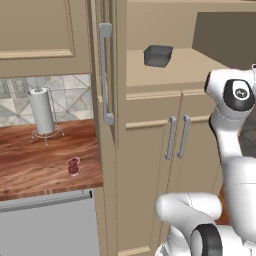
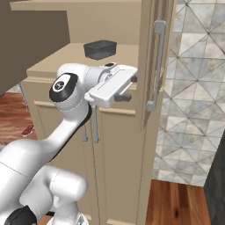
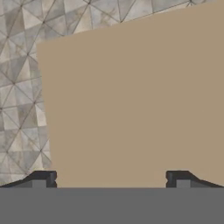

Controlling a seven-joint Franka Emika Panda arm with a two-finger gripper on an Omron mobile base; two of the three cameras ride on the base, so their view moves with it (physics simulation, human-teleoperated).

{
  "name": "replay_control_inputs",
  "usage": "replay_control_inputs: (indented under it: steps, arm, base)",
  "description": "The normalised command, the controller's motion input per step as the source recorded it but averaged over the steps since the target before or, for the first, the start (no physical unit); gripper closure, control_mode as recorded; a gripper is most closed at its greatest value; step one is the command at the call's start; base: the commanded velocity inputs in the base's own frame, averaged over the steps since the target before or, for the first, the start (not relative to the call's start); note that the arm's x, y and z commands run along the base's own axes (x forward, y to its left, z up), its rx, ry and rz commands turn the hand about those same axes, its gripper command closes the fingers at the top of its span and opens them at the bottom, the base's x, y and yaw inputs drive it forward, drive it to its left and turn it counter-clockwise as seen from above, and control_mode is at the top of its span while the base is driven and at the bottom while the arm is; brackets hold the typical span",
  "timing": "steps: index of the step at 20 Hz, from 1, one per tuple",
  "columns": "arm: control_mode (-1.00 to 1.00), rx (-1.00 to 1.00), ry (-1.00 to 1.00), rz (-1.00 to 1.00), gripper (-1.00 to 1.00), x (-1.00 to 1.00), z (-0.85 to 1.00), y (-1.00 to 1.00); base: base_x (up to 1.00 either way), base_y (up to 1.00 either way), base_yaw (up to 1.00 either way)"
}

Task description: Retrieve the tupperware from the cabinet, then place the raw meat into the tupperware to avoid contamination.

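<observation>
Here the gripper (image 3: pixel 110 178) stands wide open and holds nothing, facing a plain beige panel of the cabinet (image 2: pixel 132 132). The upper cabinet doors are swung open, and the tupperware (image 1: pixel 158 55) sits on the shelf inside, toward its back. The raw meat (image 1: pixel 74 166) lies on the wooden counter (image 1: pixel 35 165), near its right edge, in front of the paper towel holder (image 1: pixel 43 112).

No readable text, label, brand, number or sign is showing on anything in these views.
</observation>
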Motion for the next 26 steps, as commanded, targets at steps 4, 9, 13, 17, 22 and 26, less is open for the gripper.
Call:
replay_control_inputs:
  steps: [4, 9, 13, 17, 22, 26]
  arm:
    - [-1.0, 0.03, 0.0, 0.03, -1.0, 0.02, -0.05, -0.36]
    - [-1.0, 0.01, 0.0, 0.04, -1.0, 0.04, -0.05, -0.22]
    - [-1.0, 0.02, -0.02, 0.0, -1.0, 0.08, -0.09, 0.02]
    - [-1.0, 0.07, -0.09, 0.0, -1.0, 0.05, -0.01, 0.19]
    - [-1.0, 0.07, -0.25, 0.0, -1.0, 0.0, 0.17, 0.51]
    - [-1.0, 0.06, -0.27, 0.0, -1.0, 0.0, 0.27, 0.6]
  base:
    - [0.0, 0.0, 0.0]
    - [0.0, 0.0, 0.0]
    - [0.0, 0.0, 0.0]
    - [0.0, 0.0, 0.0]
    - [0.0, 0.0, 0.0]
    - [0.0, 0.0, 0.0]
